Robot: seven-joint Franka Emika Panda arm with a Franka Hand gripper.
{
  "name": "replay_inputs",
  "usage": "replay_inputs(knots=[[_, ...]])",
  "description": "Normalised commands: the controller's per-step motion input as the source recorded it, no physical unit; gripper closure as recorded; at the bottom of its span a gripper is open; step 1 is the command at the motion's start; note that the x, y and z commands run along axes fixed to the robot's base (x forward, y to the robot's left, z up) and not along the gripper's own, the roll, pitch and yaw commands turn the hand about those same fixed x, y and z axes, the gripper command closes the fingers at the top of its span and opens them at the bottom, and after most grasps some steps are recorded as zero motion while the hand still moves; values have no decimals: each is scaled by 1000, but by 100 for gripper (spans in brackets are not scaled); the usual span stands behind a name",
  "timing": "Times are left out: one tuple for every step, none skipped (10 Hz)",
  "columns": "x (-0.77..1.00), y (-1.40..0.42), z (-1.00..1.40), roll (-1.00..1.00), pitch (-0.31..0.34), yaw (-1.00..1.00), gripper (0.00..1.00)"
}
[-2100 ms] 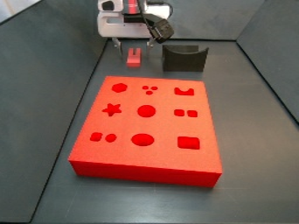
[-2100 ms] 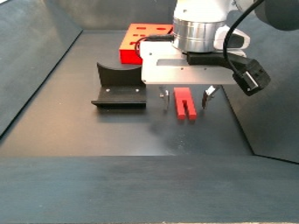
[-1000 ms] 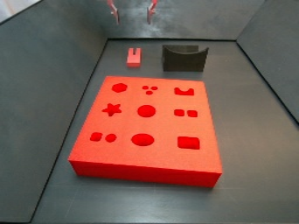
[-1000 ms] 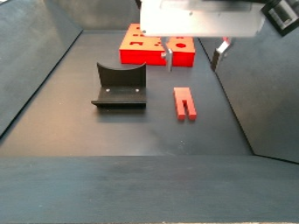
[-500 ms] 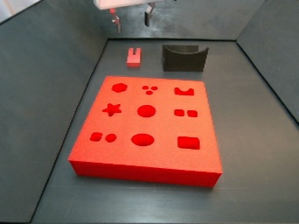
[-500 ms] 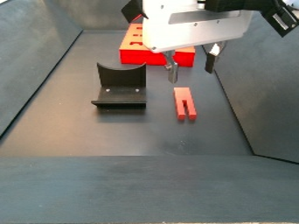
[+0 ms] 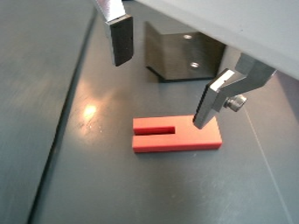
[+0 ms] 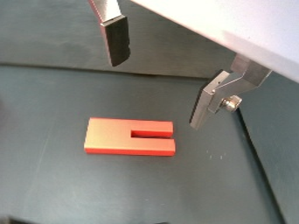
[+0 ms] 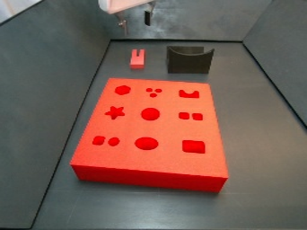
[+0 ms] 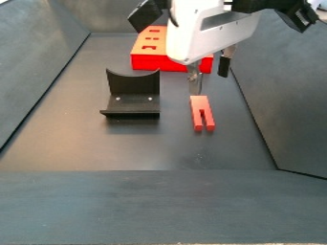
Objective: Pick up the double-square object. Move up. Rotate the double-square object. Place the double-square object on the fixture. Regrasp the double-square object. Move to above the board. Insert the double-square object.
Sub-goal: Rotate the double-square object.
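The double-square object (image 7: 176, 136) (image 8: 131, 137) is a small red slotted block that lies flat on the dark floor. In both side views the double-square object (image 9: 139, 58) (image 10: 202, 113) rests beside the fixture (image 9: 188, 59) (image 10: 130, 94), apart from it. My gripper (image 7: 160, 92) (image 8: 158, 94) hangs open above the block, with nothing between its fingers (image 7: 117, 39). The side views show the gripper (image 9: 135, 14) (image 10: 206, 72) well above the floor, over the block's far end. The board (image 9: 150, 130) (image 10: 153, 48) is a large red slab with shaped recesses.
The fixture (image 7: 181, 57) stands just beyond the block in a wrist view. Dark sloping walls (image 9: 66, 72) (image 10: 45, 86) enclose the floor on both sides. Bare floor (image 10: 153, 153) lies in front of the fixture and the block.
My gripper has lifted off the block with nothing in it, then come partly back down while turning about its vertical axis. The block, fixture and board have stayed put.
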Motion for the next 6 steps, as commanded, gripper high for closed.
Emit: replay_inputs(knots=[[43,0,-31,1,-10,1000,0],[43,0,-30,1,-10,1000,0],[43,0,-29,1,-10,1000,0],[44,0,-29,1,-11,1000,0],[44,0,-28,1,-11,1000,0],[44,0,-28,1,-12,1000,0]])
